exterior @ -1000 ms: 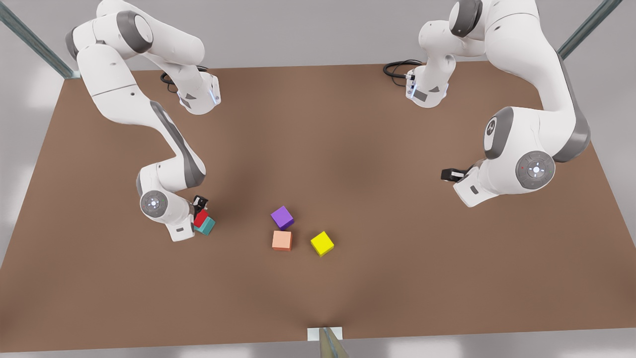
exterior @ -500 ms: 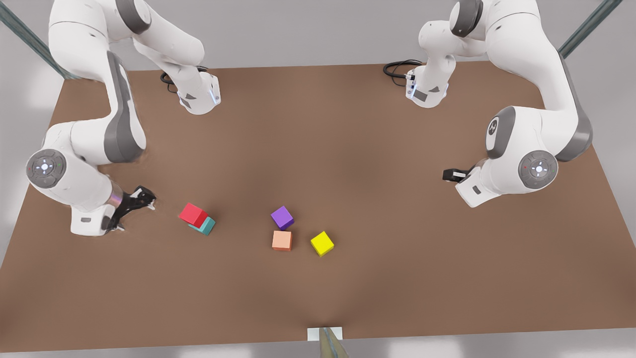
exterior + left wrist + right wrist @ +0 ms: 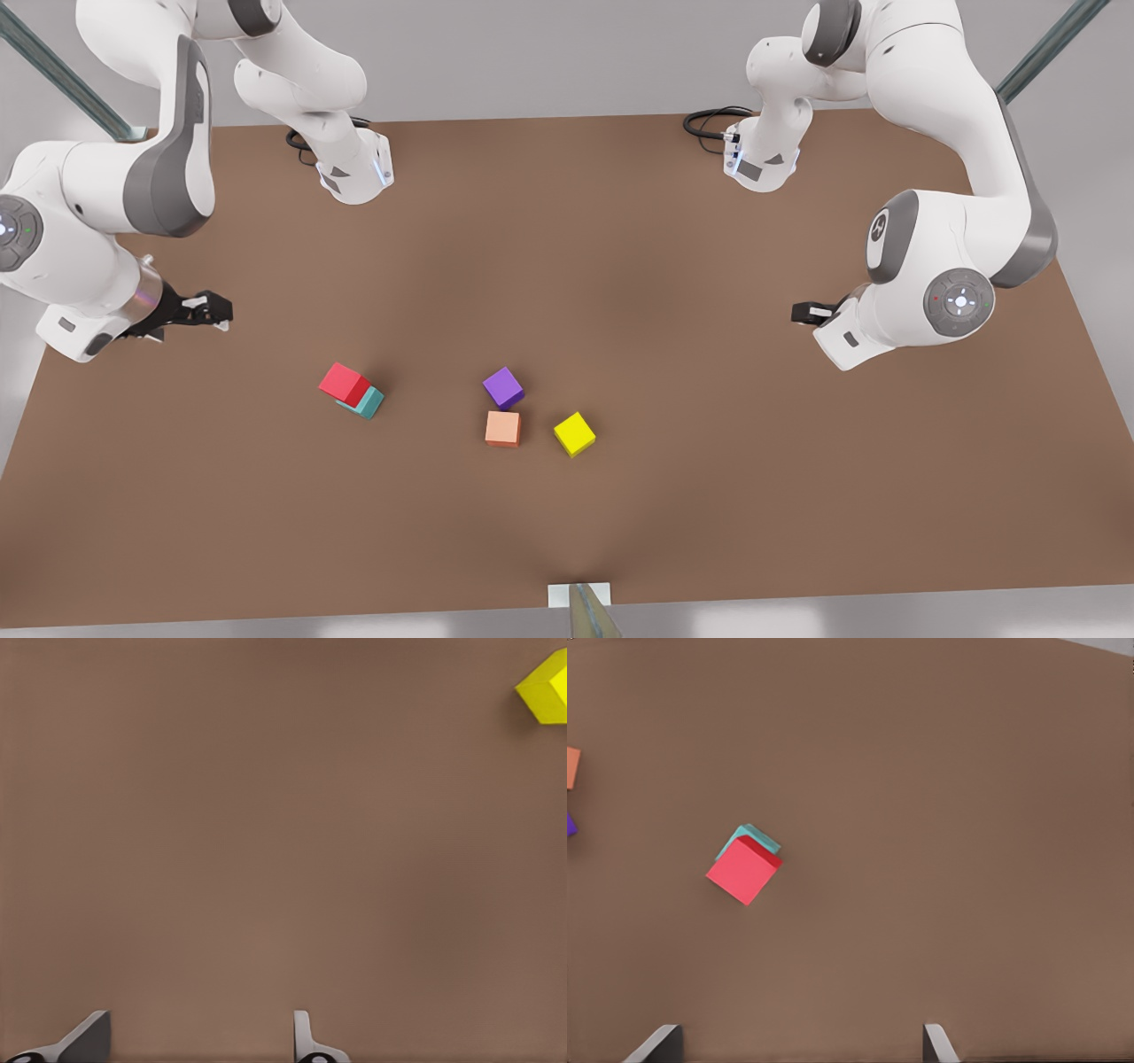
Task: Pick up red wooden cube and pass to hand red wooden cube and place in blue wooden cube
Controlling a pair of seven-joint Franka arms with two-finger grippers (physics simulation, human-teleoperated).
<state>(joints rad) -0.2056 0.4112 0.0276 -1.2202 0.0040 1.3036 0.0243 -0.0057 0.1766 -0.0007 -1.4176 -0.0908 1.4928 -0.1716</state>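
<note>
The red wooden cube (image 3: 344, 383) rests tilted on top of the teal blue wooden cube (image 3: 368, 404), left of the table's middle in the front view. The right wrist view looks down on the red cube (image 3: 744, 870) covering most of the teal one (image 3: 751, 838). My right gripper (image 3: 211, 310) hovers open and empty at the front view's left, well away from the stack; its fingertips (image 3: 660, 1041) stand wide apart. My left gripper (image 3: 802, 312) waits open at the front view's right, fingertips (image 3: 303, 1036) apart over bare table.
A purple cube (image 3: 503, 388), a salmon-orange cube (image 3: 502, 429) and a yellow cube (image 3: 574, 433) sit near the table's middle front. The yellow cube (image 3: 547, 691) also appears in the left wrist view. Both arm bases (image 3: 354, 173) (image 3: 760, 164) stand at the back edge.
My right gripper let go of the red cube on the teal cube and pulled back up and toward the front view's left. The stack stays put. The left arm barely moved.
</note>
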